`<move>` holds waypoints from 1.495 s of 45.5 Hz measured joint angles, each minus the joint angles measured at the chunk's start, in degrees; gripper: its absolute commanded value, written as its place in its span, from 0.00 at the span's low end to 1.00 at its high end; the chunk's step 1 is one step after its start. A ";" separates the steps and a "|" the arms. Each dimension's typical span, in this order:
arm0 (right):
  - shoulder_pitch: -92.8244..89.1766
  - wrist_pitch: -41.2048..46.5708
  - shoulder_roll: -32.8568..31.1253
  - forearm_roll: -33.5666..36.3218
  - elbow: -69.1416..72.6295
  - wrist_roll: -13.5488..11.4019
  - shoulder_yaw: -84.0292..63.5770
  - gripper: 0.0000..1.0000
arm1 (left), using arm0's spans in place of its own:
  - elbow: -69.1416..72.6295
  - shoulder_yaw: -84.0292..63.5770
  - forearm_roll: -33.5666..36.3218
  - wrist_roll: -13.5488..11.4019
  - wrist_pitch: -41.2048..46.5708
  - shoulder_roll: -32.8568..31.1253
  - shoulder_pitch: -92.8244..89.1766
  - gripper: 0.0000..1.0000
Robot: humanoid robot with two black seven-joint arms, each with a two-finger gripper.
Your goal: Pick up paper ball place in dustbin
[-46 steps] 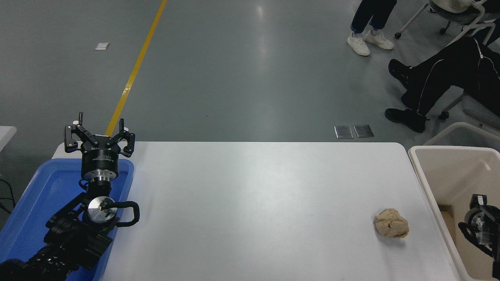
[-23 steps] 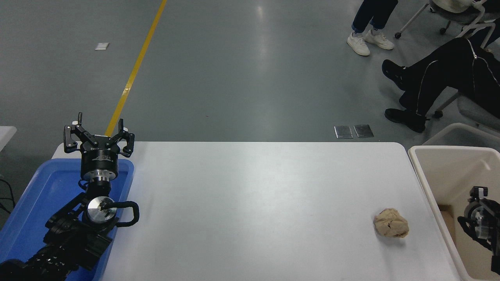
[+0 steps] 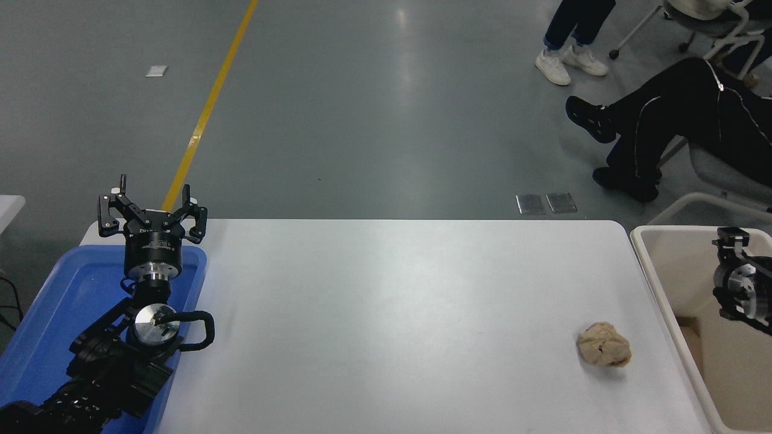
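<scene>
Grey polished floor fills the far half of the view, crossed by a yellow line (image 3: 208,108) that runs toward the desk's far left corner. Two small metal plates (image 3: 546,203) are set in the floor just beyond the far edge of the white desk (image 3: 386,313). At the upper right, a person's legs in dark trousers with a thin pale stripe (image 3: 669,120) stretch out from a chair, and another person's white shoes (image 3: 570,63) stand further back.

On the desk, the paper ball (image 3: 604,352) lies near the right edge toward the near side, a lumpy tan wad with a few dark specks, resting on the surface and touched by nothing. Just past that edge stands the dustbin (image 3: 648,265), cream-beige with a thick rounded rim and deep smooth walls; a brownish patch shows low inside it.

The right claw (image 3: 737,277) comes in from the right edge and hangs over the dustbin's opening, well apart from the paper ball. Only part of it is in view, so whether it is spread or pressed together cannot be told.

The left claw (image 3: 152,211) is parked at the lower left above the far end of a shallow blue tray (image 3: 42,325), its fingers spread wide and holding nothing.
</scene>
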 measured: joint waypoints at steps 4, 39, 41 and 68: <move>5.51 0.17 -3.23 -1.74 7.87 0.07 -5.39 1.00 | -0.02 0.01 0.05 0.01 -0.05 0.00 -0.03 0.99; 65.12 7.72 2.77 -20.56 63.13 0.98 -55.71 1.00 | -0.09 0.02 0.15 0.08 -0.08 0.07 -0.05 0.99; 68.09 10.93 3.97 -19.54 64.39 1.70 -56.66 1.00 | -0.10 0.02 0.14 0.08 -0.08 0.05 -0.04 0.99; 92.20 45.25 9.46 -7.11 68.33 7.01 -54.11 1.00 | -0.11 0.02 0.13 0.08 -0.08 0.09 -0.04 0.99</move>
